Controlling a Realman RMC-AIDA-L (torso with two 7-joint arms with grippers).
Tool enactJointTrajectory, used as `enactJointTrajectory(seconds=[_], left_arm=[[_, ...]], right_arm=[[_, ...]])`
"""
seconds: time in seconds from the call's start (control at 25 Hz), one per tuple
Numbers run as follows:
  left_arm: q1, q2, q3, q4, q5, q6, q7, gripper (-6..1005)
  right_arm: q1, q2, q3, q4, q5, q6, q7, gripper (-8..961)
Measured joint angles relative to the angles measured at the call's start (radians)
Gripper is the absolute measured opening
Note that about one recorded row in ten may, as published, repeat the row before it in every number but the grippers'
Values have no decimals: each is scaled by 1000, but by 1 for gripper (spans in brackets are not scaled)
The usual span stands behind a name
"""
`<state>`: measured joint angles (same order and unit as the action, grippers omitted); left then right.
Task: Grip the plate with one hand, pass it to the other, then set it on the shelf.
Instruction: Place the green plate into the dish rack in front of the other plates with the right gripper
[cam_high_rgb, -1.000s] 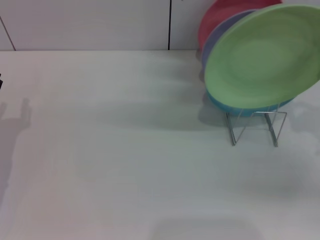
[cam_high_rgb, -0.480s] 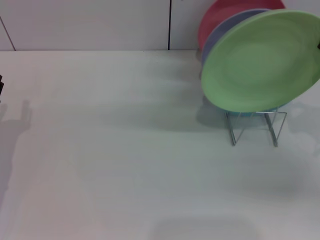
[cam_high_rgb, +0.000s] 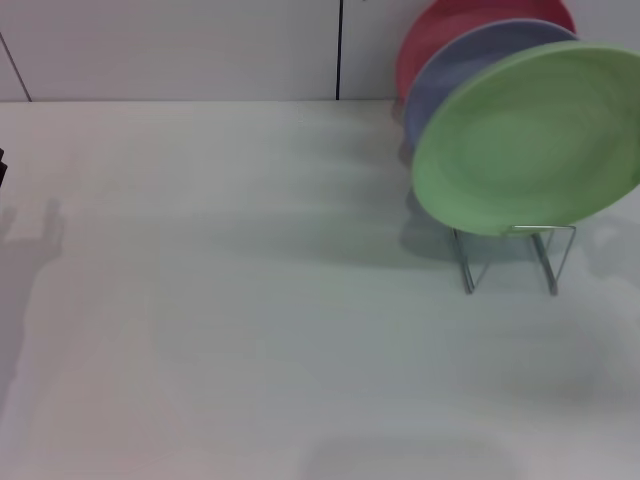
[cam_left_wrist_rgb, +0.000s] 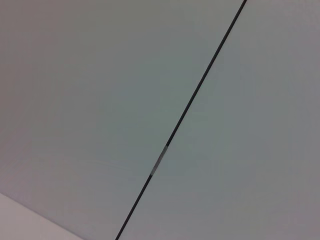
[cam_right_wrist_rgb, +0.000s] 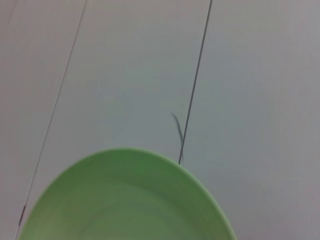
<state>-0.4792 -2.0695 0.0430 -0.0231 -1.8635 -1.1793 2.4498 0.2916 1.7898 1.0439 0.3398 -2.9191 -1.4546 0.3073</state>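
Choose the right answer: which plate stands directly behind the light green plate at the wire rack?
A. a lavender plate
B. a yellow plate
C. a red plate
A: in the head view the lavender plate shows just behind the light green plate, with the red plate farther back.

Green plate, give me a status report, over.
Green plate tilted at front of wire rack, ahead of lavender plate and red plate. Neither end effector in view. Nothing visible in the way.

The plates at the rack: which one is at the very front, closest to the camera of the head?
The light green plate. It overlaps the lavender plate behind it, and the red plate stands farthest back, against the wall. The wire rack shows below the green one.
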Motion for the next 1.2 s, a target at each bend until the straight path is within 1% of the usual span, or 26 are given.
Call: enactJointTrajectory(seconds=[0.4, 0.64, 0.8, 1.2], left_arm=[[-5, 0, 0, -2, 1, -2, 0, 616], [-2, -1, 0, -4, 1, -3, -1, 616], [3, -1, 1, -9, 1, -8, -3, 616], [12, 1, 2, -12, 1, -18, -6, 616]], right_arm=[[5, 15, 9, -69, 0, -26, 1, 30], [8, 18, 24, -72, 0, -32, 0, 30], [12, 24, 31, -73, 0, -35, -5, 30], [14, 31, 31, -80, 2, -36, -15, 31]])
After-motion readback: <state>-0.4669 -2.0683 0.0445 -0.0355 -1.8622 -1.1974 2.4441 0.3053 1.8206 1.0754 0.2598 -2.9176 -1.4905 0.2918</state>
